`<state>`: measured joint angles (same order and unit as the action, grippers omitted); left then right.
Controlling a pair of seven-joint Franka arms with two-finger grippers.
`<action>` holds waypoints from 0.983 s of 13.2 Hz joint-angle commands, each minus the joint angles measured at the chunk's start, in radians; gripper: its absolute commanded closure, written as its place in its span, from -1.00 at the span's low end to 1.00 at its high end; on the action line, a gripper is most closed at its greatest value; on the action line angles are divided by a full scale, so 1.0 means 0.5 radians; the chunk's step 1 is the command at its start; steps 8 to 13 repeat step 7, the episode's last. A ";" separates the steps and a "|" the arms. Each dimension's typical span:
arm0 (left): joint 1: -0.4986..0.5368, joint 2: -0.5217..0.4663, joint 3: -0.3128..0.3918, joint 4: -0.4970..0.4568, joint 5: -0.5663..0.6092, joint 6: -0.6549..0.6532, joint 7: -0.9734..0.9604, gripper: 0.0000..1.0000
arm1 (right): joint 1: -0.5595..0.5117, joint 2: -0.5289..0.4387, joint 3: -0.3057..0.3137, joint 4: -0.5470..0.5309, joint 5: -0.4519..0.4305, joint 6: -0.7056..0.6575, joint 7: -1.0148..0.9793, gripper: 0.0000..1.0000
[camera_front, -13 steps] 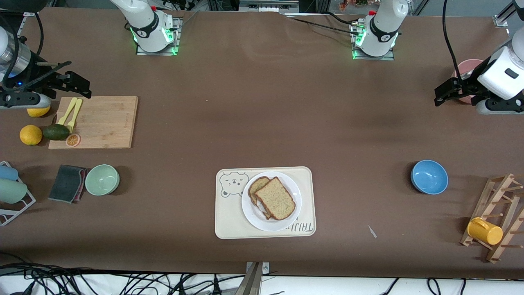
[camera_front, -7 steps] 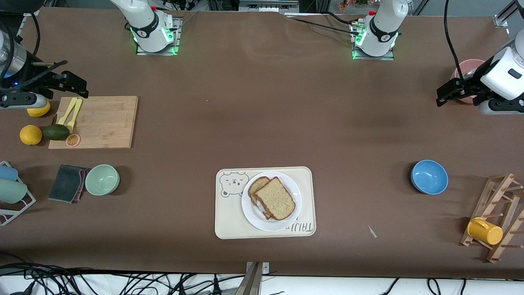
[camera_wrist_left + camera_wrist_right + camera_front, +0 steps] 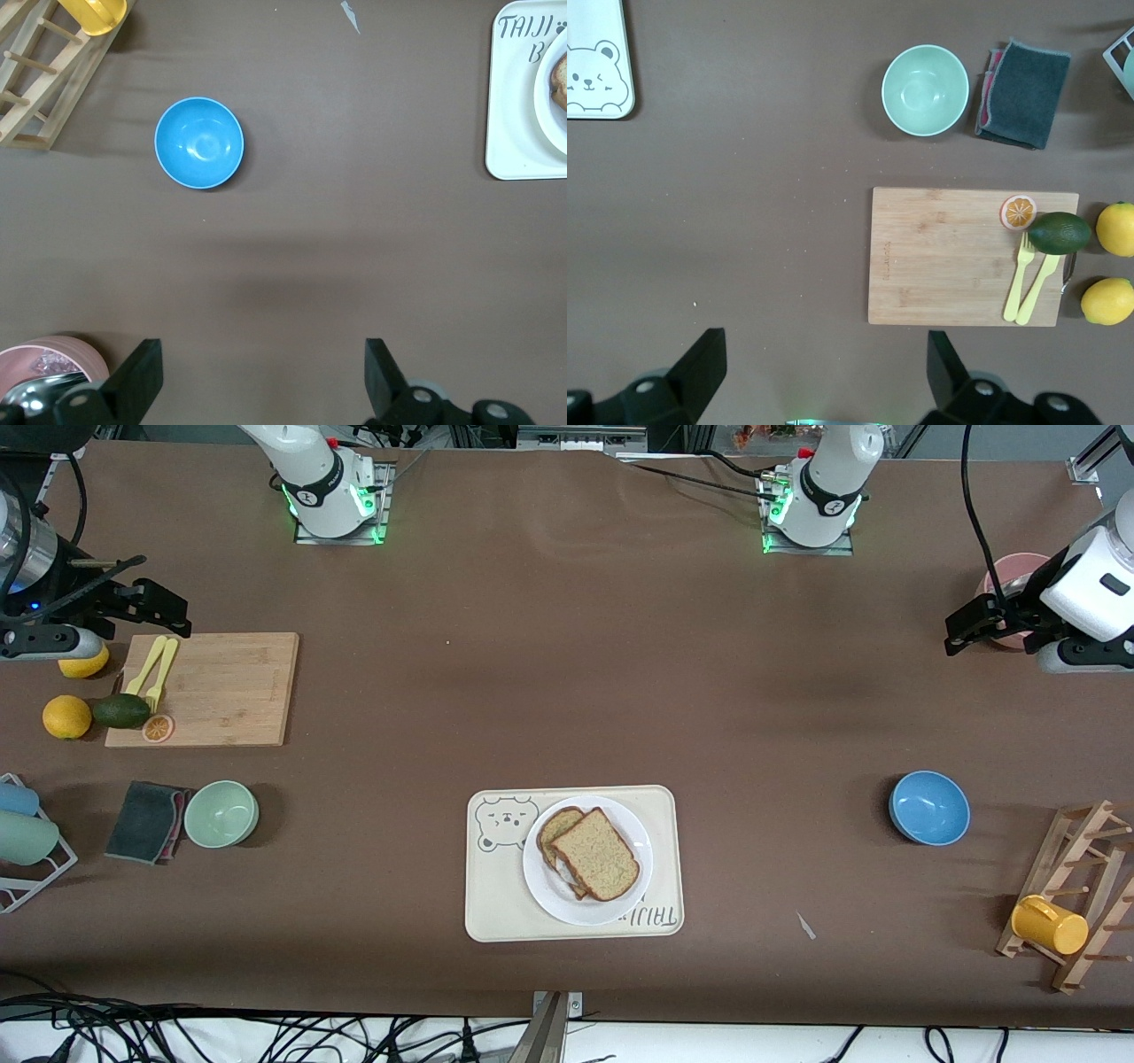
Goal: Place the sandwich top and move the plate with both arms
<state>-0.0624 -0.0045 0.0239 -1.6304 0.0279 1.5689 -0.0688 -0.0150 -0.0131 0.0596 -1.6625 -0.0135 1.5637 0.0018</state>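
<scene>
The plate (image 3: 587,860), stiff, slick and likely breakable, is best gripped at opposite rims; both grippers' fingers (image 3: 137,379) (image 3: 700,365) are spread wide, empty.

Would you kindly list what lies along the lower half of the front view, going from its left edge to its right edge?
Grey cloth → green bowl → cream tray → white plate with the sandwich top → blue bowl → yellow mug on the wooden rack.
</scene>
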 commanded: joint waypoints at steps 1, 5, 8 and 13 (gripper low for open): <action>0.008 -0.034 -0.002 -0.031 -0.019 0.019 0.018 -1.00 | -0.010 -0.014 0.007 0.005 -0.004 0.002 -0.007 -1.00; 0.005 -0.031 -0.005 -0.028 -0.016 0.019 0.018 -1.00 | -0.010 -0.014 0.007 0.005 -0.010 0.002 0.000 -1.00; 0.008 -0.031 0.001 -0.019 -0.019 0.019 0.018 -1.00 | -0.010 -0.014 0.007 0.005 -0.016 0.002 0.000 -1.00; 0.008 -0.031 0.001 -0.019 -0.019 0.019 0.018 -1.00 | -0.010 -0.014 0.007 0.005 -0.016 0.002 0.000 -1.00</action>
